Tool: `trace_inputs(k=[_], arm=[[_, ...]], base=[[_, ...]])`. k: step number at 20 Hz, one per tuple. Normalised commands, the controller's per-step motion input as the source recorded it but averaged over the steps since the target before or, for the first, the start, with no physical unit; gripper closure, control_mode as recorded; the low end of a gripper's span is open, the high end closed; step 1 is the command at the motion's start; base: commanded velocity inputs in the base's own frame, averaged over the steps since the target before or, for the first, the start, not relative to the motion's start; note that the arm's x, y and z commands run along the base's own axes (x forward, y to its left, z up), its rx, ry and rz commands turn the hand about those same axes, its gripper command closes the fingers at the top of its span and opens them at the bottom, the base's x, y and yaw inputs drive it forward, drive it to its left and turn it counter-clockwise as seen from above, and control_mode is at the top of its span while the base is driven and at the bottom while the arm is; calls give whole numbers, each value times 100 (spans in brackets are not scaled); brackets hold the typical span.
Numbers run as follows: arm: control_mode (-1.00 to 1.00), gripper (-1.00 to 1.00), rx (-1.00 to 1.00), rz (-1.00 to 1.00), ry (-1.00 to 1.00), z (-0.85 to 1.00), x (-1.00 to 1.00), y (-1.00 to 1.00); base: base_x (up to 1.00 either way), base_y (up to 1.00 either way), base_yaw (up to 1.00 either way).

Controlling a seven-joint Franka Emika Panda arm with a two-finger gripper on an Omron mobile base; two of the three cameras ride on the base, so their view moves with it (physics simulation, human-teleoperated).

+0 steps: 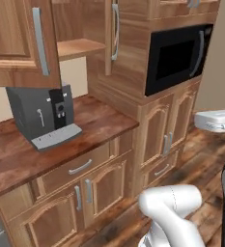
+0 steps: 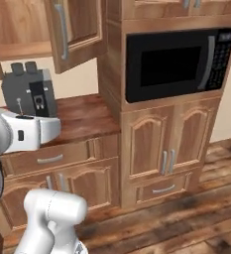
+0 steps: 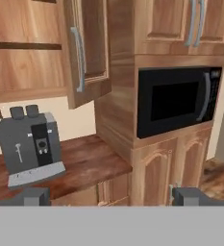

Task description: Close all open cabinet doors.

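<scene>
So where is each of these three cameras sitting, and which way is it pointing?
Left base view: behind the arm's left, looking down at the coffee machine and open cabinet doors; white arm lower right.
Right base view: behind its right, facing the microwave; arm lower left.
Hand view: on the hand, level; open gripper fingertips at bottom.
All share machine, microwave, doors.

A rendered home kitchen is shown. Medium-brown wooden cabinetry is seen throughout: wall cabinet doors (image 3: 87,53) with long vertical grey bar handles, two swung open to expose a bare shelf (image 1: 77,47), and below them drawer fronts (image 1: 77,167) and smaller base-cabinet doors (image 2: 169,141) with arched panels. A black microwave (image 2: 179,64) is built into a tall cabinet column. A grey coffee machine (image 1: 44,116) is set on a dark wooden counter (image 1: 99,120) against a cream wall. The floor (image 2: 186,223) is laid in wood planks.
</scene>
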Motion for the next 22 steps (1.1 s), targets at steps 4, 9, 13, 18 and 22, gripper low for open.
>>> trace_inputs(k=[4,9,13,18,22], arm=[[100,-100,0,0,0,0,0,0],[100,-100,0,0,0,0,0,0],[100,-100,0,0,0,0,0,0],[100,-100,0,0,0,0,0,0],[100,-100,0,0,0,0,0,0]], base=[[95,-16,30],[89,-4,29],[70,0,33],[35,0,36],[4,-1,32]])
